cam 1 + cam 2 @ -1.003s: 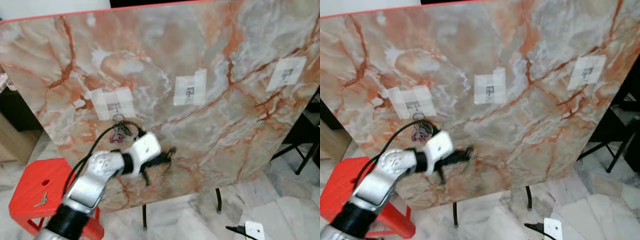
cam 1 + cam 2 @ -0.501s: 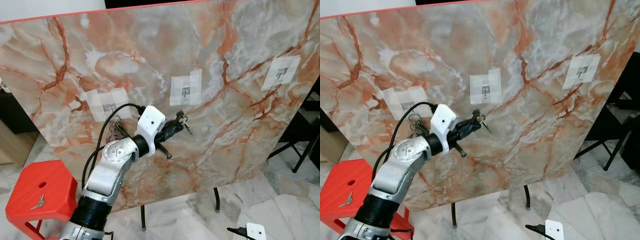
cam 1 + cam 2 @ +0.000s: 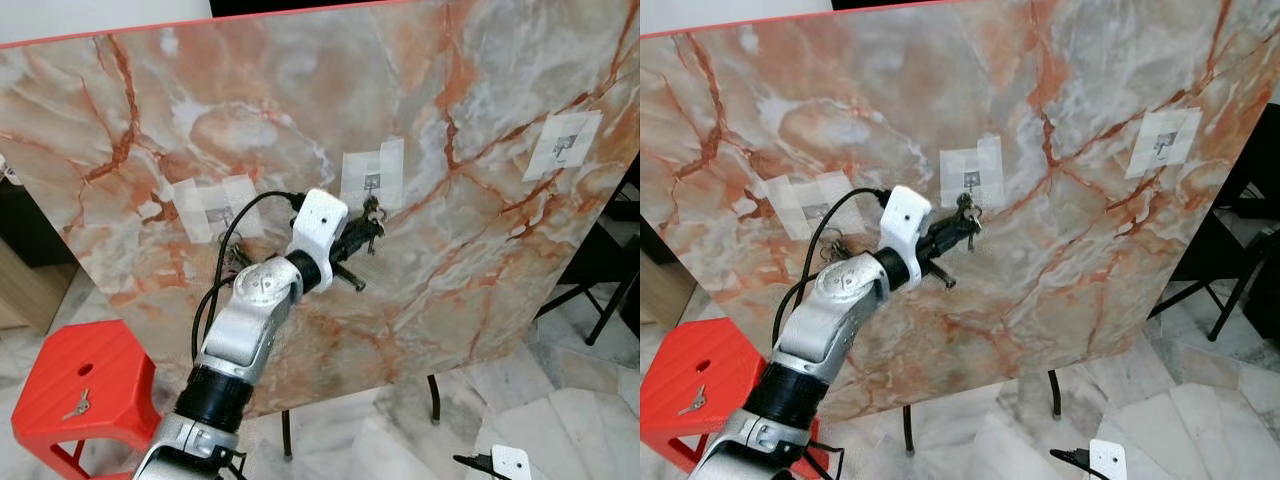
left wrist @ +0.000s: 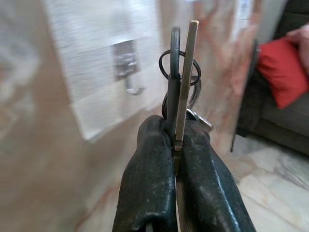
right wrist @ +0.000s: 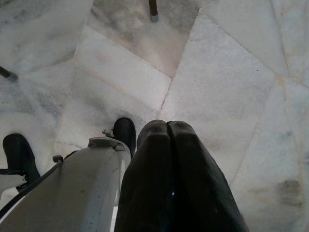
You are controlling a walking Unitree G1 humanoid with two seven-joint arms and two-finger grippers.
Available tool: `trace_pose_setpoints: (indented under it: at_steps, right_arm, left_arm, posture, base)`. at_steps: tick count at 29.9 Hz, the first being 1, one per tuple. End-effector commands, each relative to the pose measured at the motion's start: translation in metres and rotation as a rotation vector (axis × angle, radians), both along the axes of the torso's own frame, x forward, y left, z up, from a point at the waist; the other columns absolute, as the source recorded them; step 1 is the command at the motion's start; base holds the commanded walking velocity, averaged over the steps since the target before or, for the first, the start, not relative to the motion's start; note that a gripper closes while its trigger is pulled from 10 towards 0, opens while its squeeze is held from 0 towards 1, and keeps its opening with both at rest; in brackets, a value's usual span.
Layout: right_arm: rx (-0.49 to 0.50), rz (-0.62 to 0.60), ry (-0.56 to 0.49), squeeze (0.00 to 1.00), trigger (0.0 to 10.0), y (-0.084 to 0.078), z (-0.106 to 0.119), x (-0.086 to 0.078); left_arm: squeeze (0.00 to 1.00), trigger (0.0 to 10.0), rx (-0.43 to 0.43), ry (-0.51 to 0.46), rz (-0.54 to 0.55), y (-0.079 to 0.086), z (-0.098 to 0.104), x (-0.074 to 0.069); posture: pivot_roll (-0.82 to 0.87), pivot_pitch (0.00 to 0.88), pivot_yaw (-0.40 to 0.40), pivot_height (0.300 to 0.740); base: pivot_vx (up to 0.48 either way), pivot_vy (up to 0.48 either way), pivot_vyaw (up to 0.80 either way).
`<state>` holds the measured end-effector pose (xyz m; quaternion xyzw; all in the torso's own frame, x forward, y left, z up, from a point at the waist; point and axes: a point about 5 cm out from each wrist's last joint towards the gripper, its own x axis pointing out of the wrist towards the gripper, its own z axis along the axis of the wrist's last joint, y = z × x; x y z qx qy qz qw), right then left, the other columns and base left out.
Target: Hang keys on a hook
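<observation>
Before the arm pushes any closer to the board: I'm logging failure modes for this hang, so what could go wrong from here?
1. The left gripper pinches the keys edge-on, and the ring sits beside the middle hook, not over it; pushing forward may miss it.
2. That hook is held on by a taped patch; a hard bump might loosen it.
3. Opening too early would drop the keys to the floor.
</observation>
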<state>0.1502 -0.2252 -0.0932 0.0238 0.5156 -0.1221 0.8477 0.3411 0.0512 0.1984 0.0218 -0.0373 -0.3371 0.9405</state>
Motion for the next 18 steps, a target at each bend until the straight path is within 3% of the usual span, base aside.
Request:
trace_pose_setpoints:
  at_steps: [1,7,18]
  right_arm:
    - [0.004,-0.010,0.001,0.00,10.0,0.000,0.000,-0.001]
    - [0.003,-0.010,0.001,0.00,10.0,0.000,0.000,-0.001]
    - [0.000,-0.006,0.000,0.00,10.0,0.000,0.000,0.000]
  left_arm:
    - [0.00,10.0,-0.015,0.003,0.045,0.003,0.005,0.006]
    - [0.00,10.0,0.011,0.034,0.101,0.004,0.005,0.015]
    - [0.00,10.0,0.029,0.043,0.009,-0.016,0.005,0.011]
  posture:
    - [0.04,0.000,0.018,0.740]
    - [0.04,0.000,0.021,0.740]
    - [0.03,0.000,0.024,0.740]
  base:
    - [0.000,0.000,0.00]
    - [0.000,0.000,0.00]
    - [0.000,0.000,0.00]
